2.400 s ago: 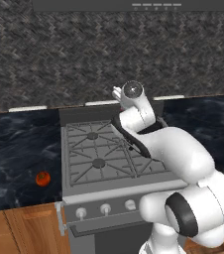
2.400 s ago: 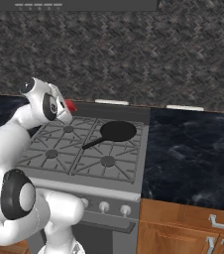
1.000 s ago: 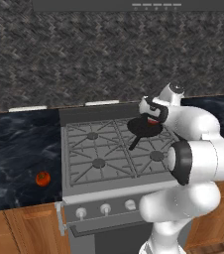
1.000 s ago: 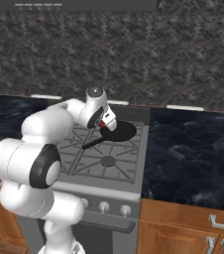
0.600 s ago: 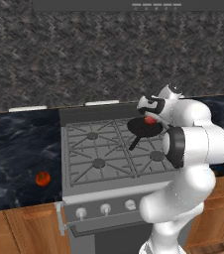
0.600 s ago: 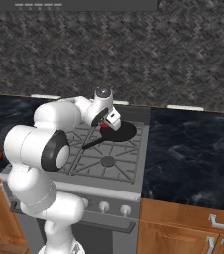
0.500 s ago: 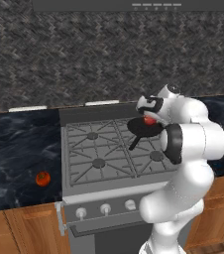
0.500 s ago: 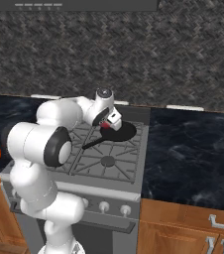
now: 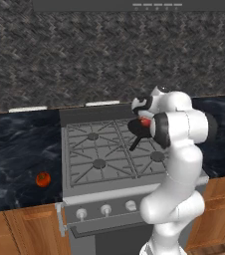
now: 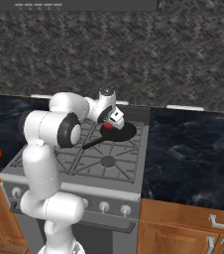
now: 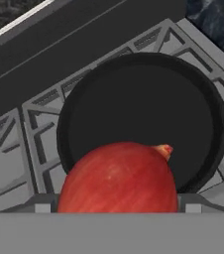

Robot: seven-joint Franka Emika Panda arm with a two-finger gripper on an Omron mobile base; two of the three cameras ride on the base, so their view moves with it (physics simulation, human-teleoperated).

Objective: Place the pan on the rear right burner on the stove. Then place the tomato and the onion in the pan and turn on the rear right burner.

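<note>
Since the earlier frame the white arm has swung from the stove's left rear across to its right rear, carrying the pinkish-red round onion (image 11: 118,178) with it. Now the two-finger gripper (image 10: 109,124) hangs over the small matte-black round pan (image 11: 143,119), its fingers spread wide and clamped on the onion, which has a small pale tip and sits above the pan's near rim. That one pan rests on the rear right burner (image 9: 134,130) of the grey steel stove (image 9: 104,164), its thin black handle pointing toward the stove's front. Four burners with grey grates can be counted on the stove, and three round silver knobs (image 9: 105,209) show along its front edge beside the arm. One orange-red tomato (image 9: 43,179) lies on the dark marbled worktop (image 9: 15,154) left of the stove, near the worktop's front edge, well apart from the pan. No writing or label can be read anywhere
</note>
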